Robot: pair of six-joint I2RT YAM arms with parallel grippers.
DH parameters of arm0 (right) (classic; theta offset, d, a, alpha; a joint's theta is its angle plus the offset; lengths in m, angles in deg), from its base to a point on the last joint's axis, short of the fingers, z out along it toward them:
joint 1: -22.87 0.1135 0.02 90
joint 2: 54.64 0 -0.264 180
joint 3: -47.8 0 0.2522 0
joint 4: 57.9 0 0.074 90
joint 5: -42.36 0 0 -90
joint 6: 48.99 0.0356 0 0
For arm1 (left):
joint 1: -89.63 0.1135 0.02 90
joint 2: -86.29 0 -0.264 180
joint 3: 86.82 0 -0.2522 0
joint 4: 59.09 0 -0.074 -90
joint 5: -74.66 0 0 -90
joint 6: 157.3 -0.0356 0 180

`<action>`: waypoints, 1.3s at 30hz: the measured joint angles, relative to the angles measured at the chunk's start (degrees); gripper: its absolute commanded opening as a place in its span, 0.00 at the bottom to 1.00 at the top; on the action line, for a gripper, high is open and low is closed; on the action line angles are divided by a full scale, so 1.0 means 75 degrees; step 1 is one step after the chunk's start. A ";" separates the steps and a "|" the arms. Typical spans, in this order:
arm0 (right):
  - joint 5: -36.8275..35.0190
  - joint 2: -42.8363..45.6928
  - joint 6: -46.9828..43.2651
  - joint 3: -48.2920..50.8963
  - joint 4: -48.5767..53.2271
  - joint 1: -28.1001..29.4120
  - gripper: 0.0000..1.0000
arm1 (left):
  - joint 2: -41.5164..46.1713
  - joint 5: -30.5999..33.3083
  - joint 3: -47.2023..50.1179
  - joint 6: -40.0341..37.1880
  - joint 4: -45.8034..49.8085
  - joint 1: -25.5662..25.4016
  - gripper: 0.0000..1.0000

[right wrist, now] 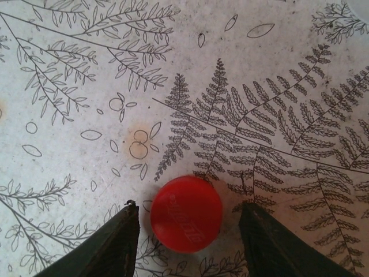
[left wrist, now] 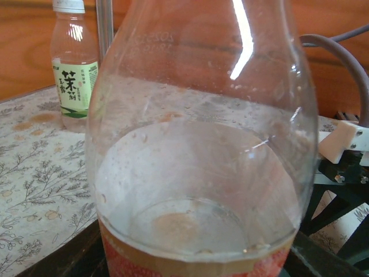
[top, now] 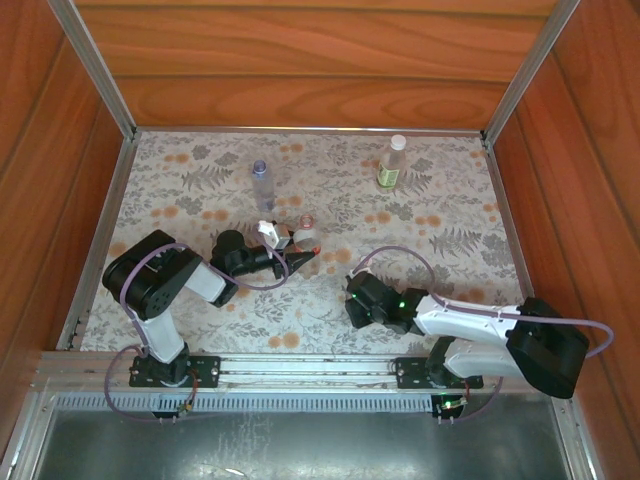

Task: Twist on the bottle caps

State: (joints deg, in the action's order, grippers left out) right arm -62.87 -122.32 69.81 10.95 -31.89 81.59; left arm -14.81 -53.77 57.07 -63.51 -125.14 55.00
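A clear bottle with a red-and-white label (left wrist: 196, 173) stands between the fingers of my left gripper (left wrist: 193, 259), whose dark fingers (left wrist: 69, 257) press on its sides. From above, this bottle (top: 306, 228) is at the table's middle with the left gripper (top: 298, 256) on it, and its neck is open. A red cap (right wrist: 186, 213) lies flat on the cloth between the open fingers of my right gripper (right wrist: 188, 210), with a small gap on each side. The right gripper (top: 358, 292) points down, right of the held bottle.
A yellow-green labelled bottle (top: 392, 165) with a white cap (top: 398, 142) stands at the back right, also behind the held bottle (left wrist: 74, 69). A bluish unlabelled bottle (top: 262, 185) stands at the back middle. Wooden walls (top: 300, 60) and metal rails (top: 95, 230) enclose the floral cloth.
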 measured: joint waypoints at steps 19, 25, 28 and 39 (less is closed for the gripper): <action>-0.0184 -0.0239 0.0035 -0.0047 -0.0271 0.0026 0.35 | -0.0076 -0.0114 -0.0029 -0.0009 -0.0082 0.0000 0.58; -0.0192 -0.0242 0.0041 -0.0070 -0.0251 0.0026 0.32 | -0.0079 -0.0114 -0.0029 -0.0012 -0.0085 0.0000 0.58; -0.0195 -0.0242 0.0055 -0.0105 -0.0189 0.0026 0.32 | -0.0085 -0.0114 -0.0029 -0.0015 -0.0093 0.0000 0.58; -0.0370 0.0399 -0.0032 -0.1311 0.0836 0.0017 0.32 | -0.0315 -0.0137 -0.0117 -0.0131 -0.0332 -0.0055 0.58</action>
State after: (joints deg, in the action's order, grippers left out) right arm -65.64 -119.33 69.57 1.12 -25.62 81.72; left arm -17.17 -54.80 56.19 -64.50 -127.63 54.58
